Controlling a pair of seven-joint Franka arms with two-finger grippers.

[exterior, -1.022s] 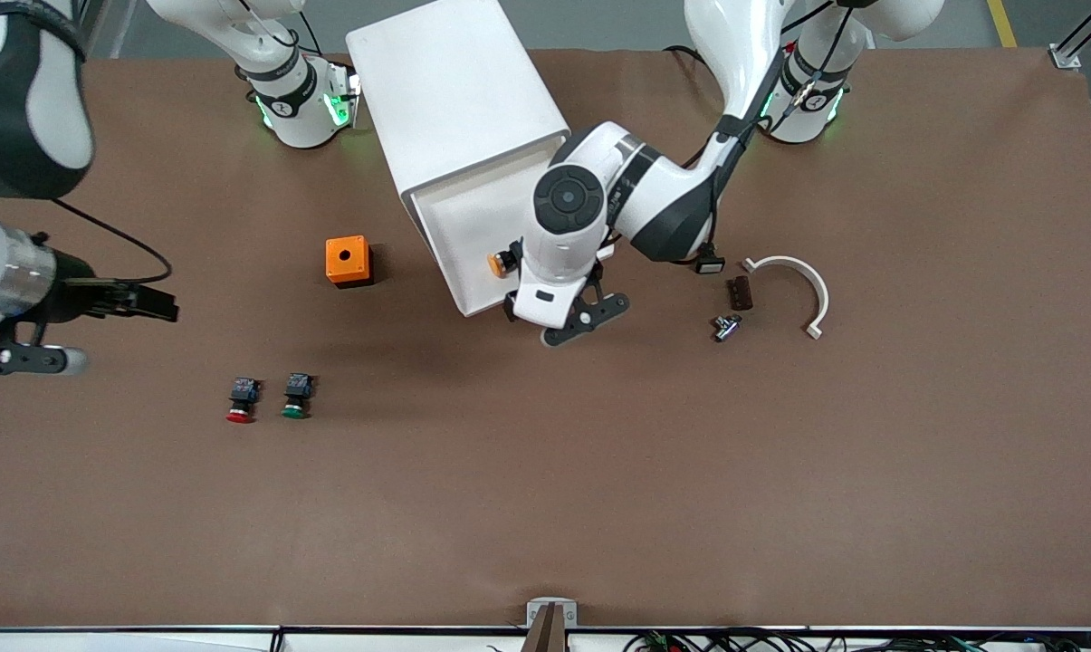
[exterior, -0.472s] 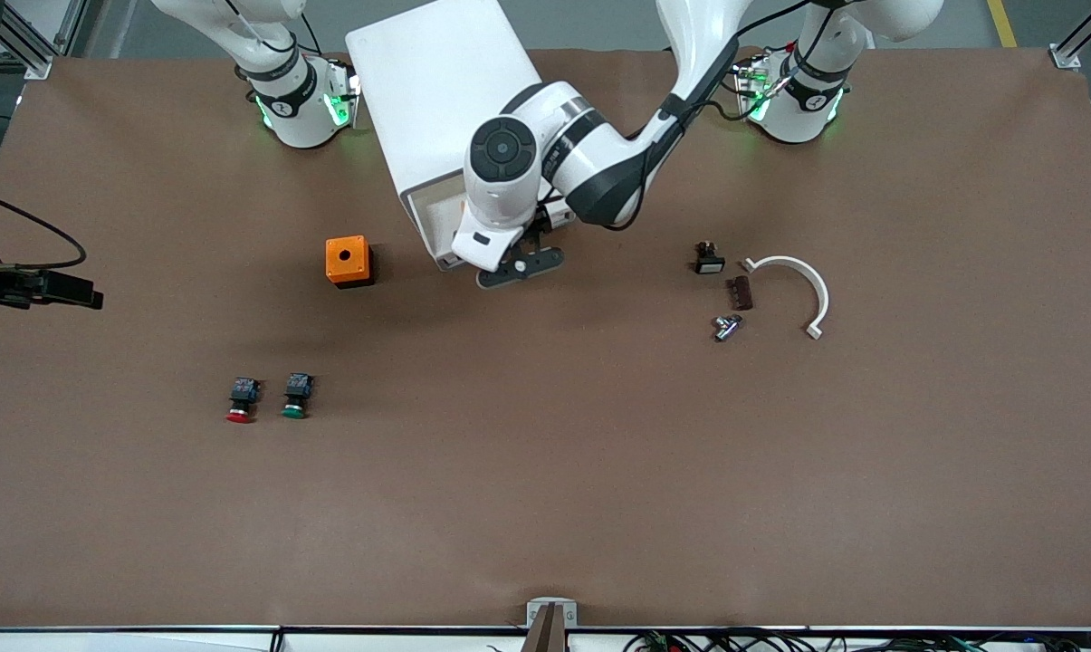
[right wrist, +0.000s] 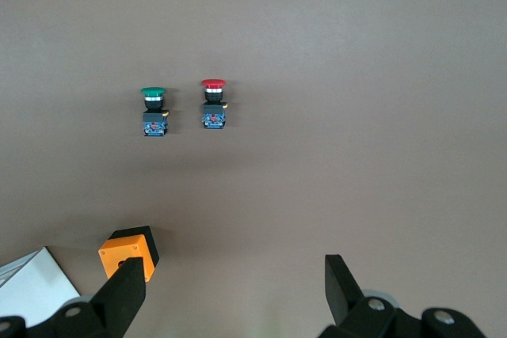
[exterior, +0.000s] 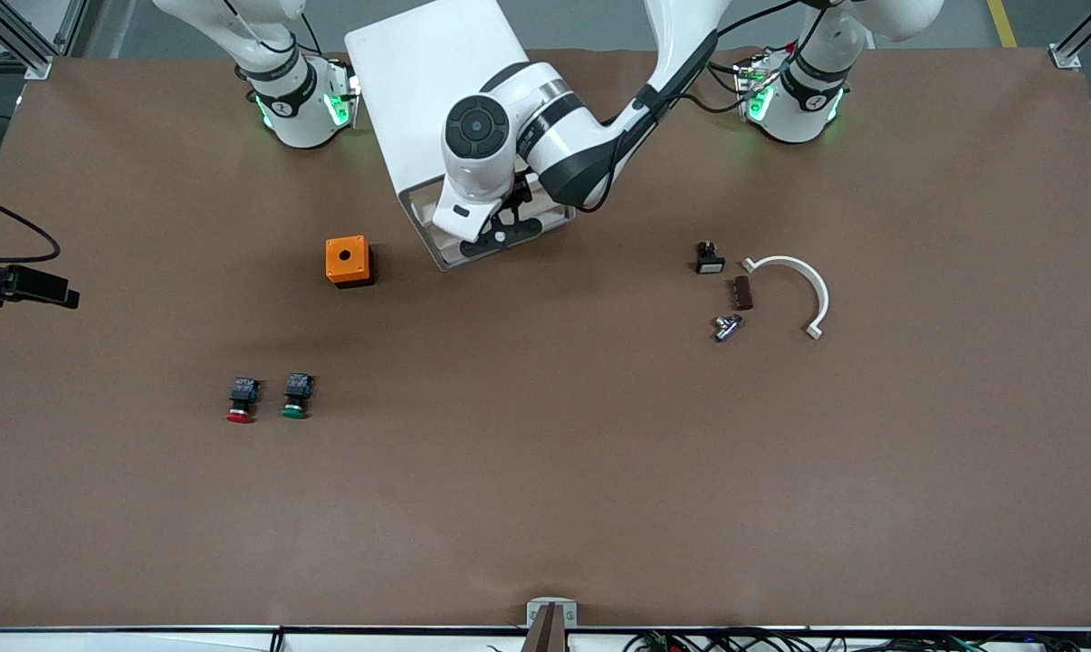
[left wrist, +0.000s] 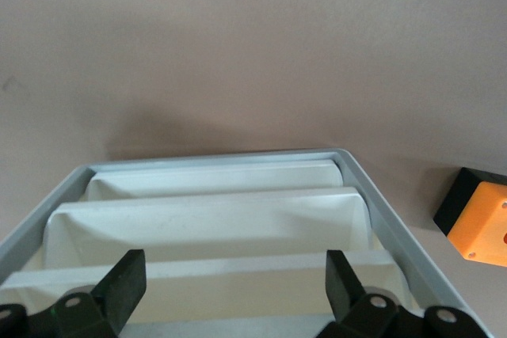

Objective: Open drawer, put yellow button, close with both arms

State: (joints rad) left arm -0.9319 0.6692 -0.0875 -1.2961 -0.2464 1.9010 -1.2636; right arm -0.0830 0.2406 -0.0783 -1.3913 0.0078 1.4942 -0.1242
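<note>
The white cabinet [exterior: 436,91] stands between the two arm bases. Its uppermost drawer [exterior: 429,222] is pushed in almost fully, and its inside is hidden. My left gripper [exterior: 500,237] is open at that drawer's cream front [left wrist: 238,294], one finger [left wrist: 123,286] toward each end of it. The lower drawer fronts show in steps in the left wrist view. The yellow button is hidden. My right gripper [exterior: 33,288] is open and empty at the right arm's end of the table; its wrist view shows the red and green buttons and the orange box.
An orange box [exterior: 347,261] sits beside the cabinet, toward the right arm's end. A red button [exterior: 241,399] and a green button [exterior: 296,396] lie nearer the front camera. A white curved piece [exterior: 803,281] and small parts [exterior: 726,326] lie toward the left arm's end.
My left gripper has moved toward the cabinet and the drawer has gone in with it. The yellow button, seen in the open drawer before, is now hidden. My right arm has drawn back outward.
</note>
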